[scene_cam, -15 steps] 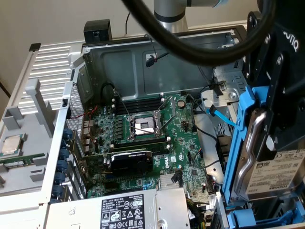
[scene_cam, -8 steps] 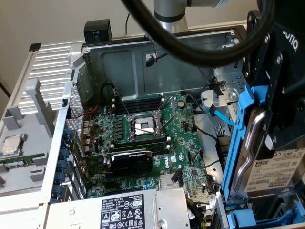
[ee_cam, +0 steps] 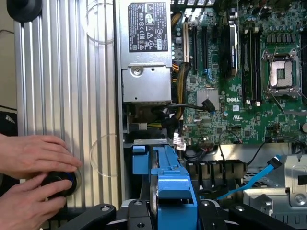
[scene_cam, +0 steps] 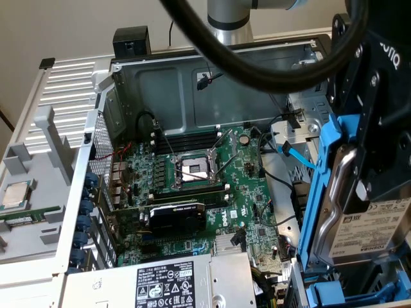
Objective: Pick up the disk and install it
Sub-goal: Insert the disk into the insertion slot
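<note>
in the exterior view, the claw (scene_cam: pixel 379 179) is clamped on the disk (scene_cam: pixel 369 234), which stands on edge at the exterior view's right, over the drive bay end of the open computer case (scene_cam: pixel 167 83). the disk's white label faces the camera and its blue carrier frame (scene_cam: pixel 324 186) runs up the side nearest the motherboard (scene_cam: pixel 247 192). we cannot tell whether the disk touches the bay beneath it. on the motherboard we see the open processor socket (scene_cam: pixel 194 170), with the black graphics card (scene_cam: pixel 176 218) just in front of it and the power supply (scene_cam: pixel 192 282) nearer the camera. a blue data cable (scene_cam: pixel 295 156) hangs between the board and the carrier. a thick black cable (scene_cam: pixel 257 74) loops across the upper part of the scene below the arm (scene_cam: pixel 228 16). at the exterior view's left, outside the case, a small square processor chip (scene_cam: pixel 16 194) lies on a grey tray

in the wrist view, we look down the disk (ee_cam: pixel 170 184) edge-on, its blue carrier held between the black fingers (ee_cam: pixel 136 213) of the claw (ee_cam: pixel 175 215). beyond it lie the power supply (ee_cam: pixel 146 62), the motherboard (ee_cam: pixel 225 100) and the blue data cable (ee_cam: pixel 259 179). beside the case, on a ribbed silver panel (ee_cam: pixel 62 81), one hand (ee_cam: pixel 31 153) and the other hand (ee_cam: pixel 26 206) of a person close around a black knob (ee_cam: pixel 60 182)
</note>
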